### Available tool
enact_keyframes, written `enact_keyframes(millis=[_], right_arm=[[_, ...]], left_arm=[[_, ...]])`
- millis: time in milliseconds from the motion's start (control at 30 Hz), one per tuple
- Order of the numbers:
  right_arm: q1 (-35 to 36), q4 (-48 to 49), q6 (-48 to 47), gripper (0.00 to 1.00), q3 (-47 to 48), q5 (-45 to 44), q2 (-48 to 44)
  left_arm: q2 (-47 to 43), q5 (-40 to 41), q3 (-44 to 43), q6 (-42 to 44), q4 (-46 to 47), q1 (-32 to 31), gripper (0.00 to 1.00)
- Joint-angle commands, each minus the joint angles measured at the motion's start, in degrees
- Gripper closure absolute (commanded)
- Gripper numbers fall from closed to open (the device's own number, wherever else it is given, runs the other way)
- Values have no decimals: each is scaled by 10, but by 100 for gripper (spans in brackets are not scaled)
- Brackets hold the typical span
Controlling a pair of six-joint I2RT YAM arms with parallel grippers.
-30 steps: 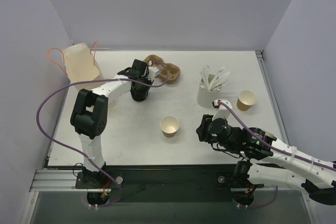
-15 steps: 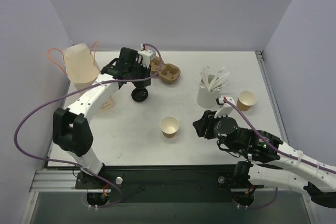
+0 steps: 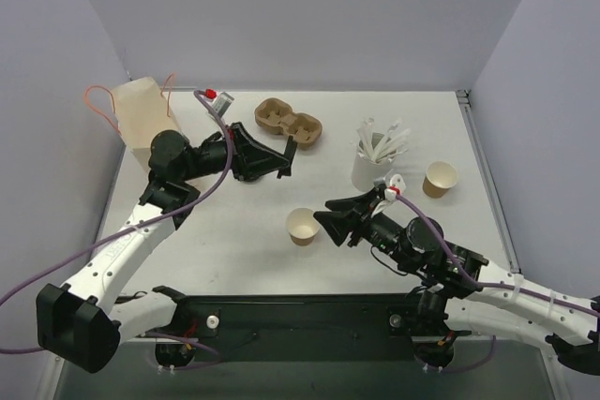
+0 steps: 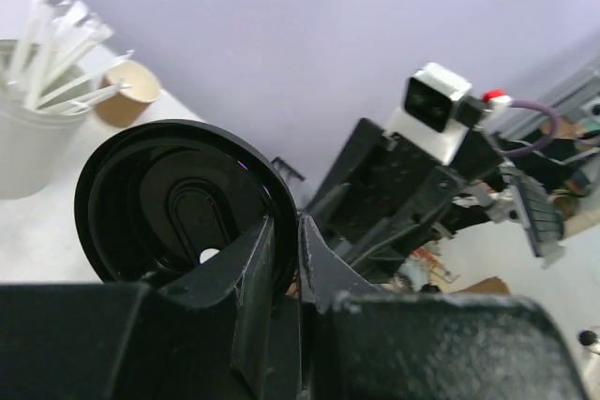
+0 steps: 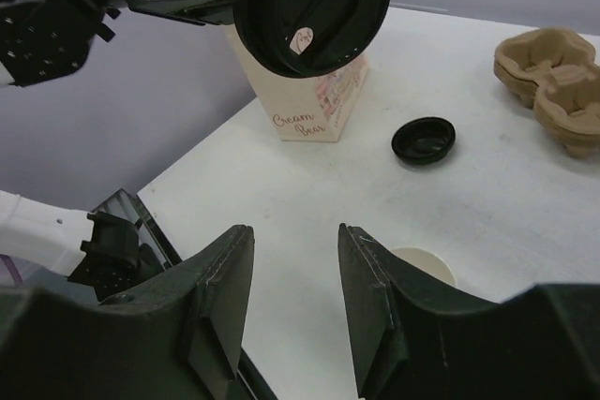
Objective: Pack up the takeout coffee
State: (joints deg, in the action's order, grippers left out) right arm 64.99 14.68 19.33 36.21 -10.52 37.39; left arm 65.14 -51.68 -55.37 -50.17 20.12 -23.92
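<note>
We found the left gripper (image 4: 286,231) clamped on the edge of a round black plastic lid (image 4: 169,203), held aloft (presumably for capping), and the right gripper (image 5: 292,236), jaws apart, beside the small kraft-brown paper cup (image 3: 303,224) on the white table (image 3: 225,231).

text: "Cream Bear" | on: paper bag (image 5: 317,108) | other text: none
</note>
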Motion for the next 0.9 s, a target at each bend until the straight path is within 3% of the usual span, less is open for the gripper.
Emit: enact_keyframes(millis=[0, 67, 167, 333, 500, 667, 867], right_arm=[[7, 178, -32, 59, -15, 90, 13], [8, 208, -52, 57, -26, 121, 18], [8, 228, -83, 56, -20, 84, 30], [8, 135, -2, 57, 32, -58, 21], [8, 116, 29, 56, 38, -65, 11], [8, -24, 259, 56, 98, -131, 33], [8, 9, 434, 56, 85, -114, 64]], left_arm=[[-34, -26, 54, -224, 301, -1, 85], [-38, -24, 67, -265, 323, -2, 85], [-50, -8, 97, -300, 373, -7, 85], [-56, -15, 116, -305, 381, -7, 85], [-63, -6, 135, -319, 416, -8, 85], [-66, 29, 157, -305, 517, -8, 85], [-47, 36, 177, -258, 582, -8, 85]])
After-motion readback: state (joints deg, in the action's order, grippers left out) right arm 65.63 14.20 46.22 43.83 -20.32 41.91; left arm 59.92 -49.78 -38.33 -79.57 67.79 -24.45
